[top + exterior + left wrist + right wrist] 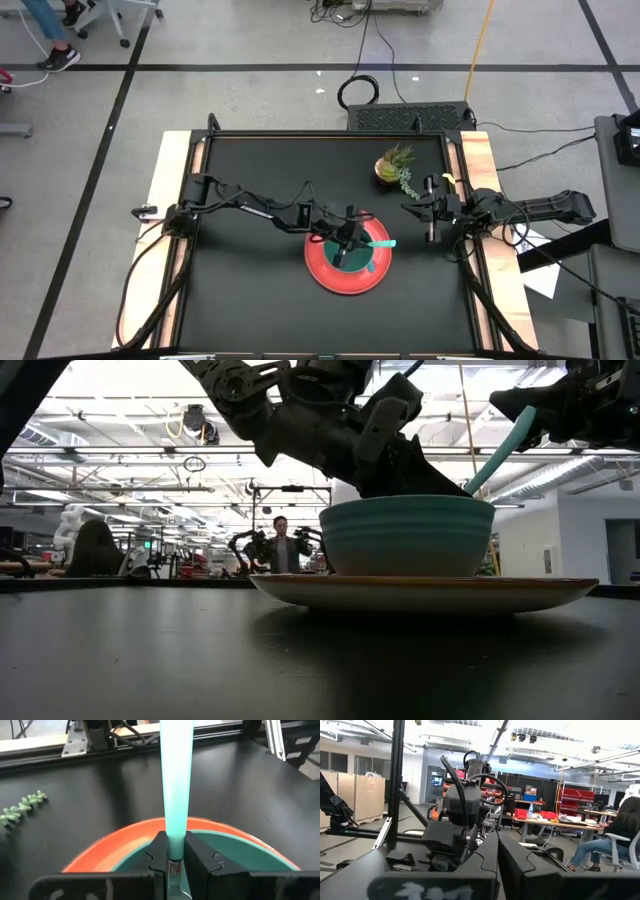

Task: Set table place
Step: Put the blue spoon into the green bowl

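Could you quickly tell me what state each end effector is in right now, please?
Left end effector: closed on a teal-handled utensil over the bowl.
Right end effector: closed and empty.

The counter (250, 300) is a square matte-black top with 2 light wooden strips along its sides. A round red plate (335, 281) lies on it near the middle. A small potted plant (393, 166) stands toward the far right corner.

Dark jointed arms, black cables, blocky pincer (172, 862)
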Controlling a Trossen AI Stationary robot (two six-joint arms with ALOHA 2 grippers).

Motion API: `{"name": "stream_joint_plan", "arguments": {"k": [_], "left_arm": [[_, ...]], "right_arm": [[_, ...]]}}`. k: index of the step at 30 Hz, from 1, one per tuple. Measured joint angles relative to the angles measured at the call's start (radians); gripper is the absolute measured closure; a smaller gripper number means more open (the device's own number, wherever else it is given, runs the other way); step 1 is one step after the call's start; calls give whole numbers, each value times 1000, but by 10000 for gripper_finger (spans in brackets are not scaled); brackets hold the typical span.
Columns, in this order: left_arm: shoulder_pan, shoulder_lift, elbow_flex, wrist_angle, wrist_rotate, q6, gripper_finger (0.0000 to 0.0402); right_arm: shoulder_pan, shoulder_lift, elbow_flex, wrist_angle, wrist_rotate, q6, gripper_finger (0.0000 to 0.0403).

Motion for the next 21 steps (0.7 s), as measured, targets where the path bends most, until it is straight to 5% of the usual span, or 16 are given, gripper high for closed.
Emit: {"name": "stream_joint_plan", "arguments": {"k": [21], "left_arm": [[-11, 32, -7, 35, 9, -46, 364]], "right_arm": [[0, 0, 0, 12, 0, 11, 403]]}}
